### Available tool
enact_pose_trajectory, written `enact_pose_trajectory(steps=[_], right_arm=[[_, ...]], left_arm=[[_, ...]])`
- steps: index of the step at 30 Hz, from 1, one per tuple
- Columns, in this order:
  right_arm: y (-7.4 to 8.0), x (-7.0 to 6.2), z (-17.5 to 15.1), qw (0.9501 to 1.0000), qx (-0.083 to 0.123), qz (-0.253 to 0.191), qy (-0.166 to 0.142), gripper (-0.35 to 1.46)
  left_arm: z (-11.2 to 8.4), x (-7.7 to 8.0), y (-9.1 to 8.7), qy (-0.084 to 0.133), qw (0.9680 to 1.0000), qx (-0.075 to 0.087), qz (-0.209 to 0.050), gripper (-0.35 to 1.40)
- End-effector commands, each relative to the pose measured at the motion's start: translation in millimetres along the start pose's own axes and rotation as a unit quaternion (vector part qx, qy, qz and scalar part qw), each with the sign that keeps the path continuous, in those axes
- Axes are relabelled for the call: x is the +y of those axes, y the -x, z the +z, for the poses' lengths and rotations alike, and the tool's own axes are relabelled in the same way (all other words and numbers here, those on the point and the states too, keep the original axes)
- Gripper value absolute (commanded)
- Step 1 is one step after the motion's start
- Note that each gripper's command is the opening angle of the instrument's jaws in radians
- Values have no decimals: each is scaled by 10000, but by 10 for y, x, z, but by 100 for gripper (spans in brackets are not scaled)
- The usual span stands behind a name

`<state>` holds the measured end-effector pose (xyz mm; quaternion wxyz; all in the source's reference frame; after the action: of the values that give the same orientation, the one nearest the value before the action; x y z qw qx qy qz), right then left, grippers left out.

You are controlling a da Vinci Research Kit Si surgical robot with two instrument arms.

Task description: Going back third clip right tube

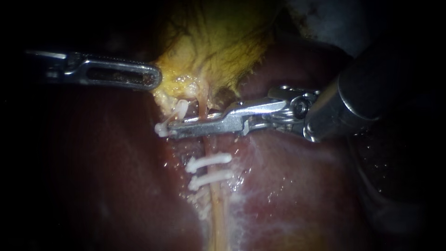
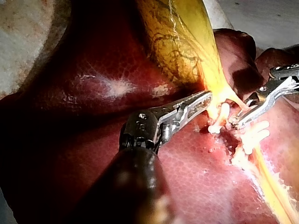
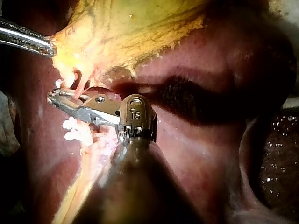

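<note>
The yellow gallbladder lies at the top over the dark red liver. My left instrument is shut on the gallbladder's lower edge and holds it. A pale tube runs down from the gallbladder neck and carries two white clips. My right instrument lies across this tube above those clips, its jaws narrowly open with the tube between them. Another white clip sits slanted at its tip. The right wrist view shows the same thin gap at the jaw tips.
In the left wrist view the right instrument's jaws sit just beyond the slanted clip, close to my left instrument's tip. Pale, whitish tissue flanks the tube. The right shaft fills the upper right.
</note>
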<state>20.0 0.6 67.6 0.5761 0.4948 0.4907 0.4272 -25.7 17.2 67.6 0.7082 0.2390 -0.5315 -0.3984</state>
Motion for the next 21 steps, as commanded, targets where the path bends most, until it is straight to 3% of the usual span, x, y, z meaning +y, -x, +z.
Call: enact_pose_trajectory(steps=[1,3,4,6,10,14,17,21], right_arm=[[1,-1,1,10000,-3,-3,-4,-35],[3,-1,3,9998,-19,-187,4,-30],[5,1,5,9985,-38,-549,10,-3],[8,3,8,9949,-82,-1006,36,25],[19,10,13,9810,-360,-1861,413,48],[32,11,9,9499,-624,-2888,1025,57],[37,4,-3,9303,-517,-3340,1425,59],[44,-8,-29,9056,-489,-3887,1624,60]], left_arm=[[0,0,0,2,10000,0,1,-35],[-1,0,0,1,10000,1,1,-35],[-1,0,0,0,10000,1,1,-35],[-1,1,0,-1,10000,1,2,-35],[-2,1,-1,-4,10000,2,3,-35],[-3,1,-1,7,10000,-1,4,-35],[-5,1,-1,3,10000,1,5,-35],[-6,1,-2,13,10000,-2,6,-35]])
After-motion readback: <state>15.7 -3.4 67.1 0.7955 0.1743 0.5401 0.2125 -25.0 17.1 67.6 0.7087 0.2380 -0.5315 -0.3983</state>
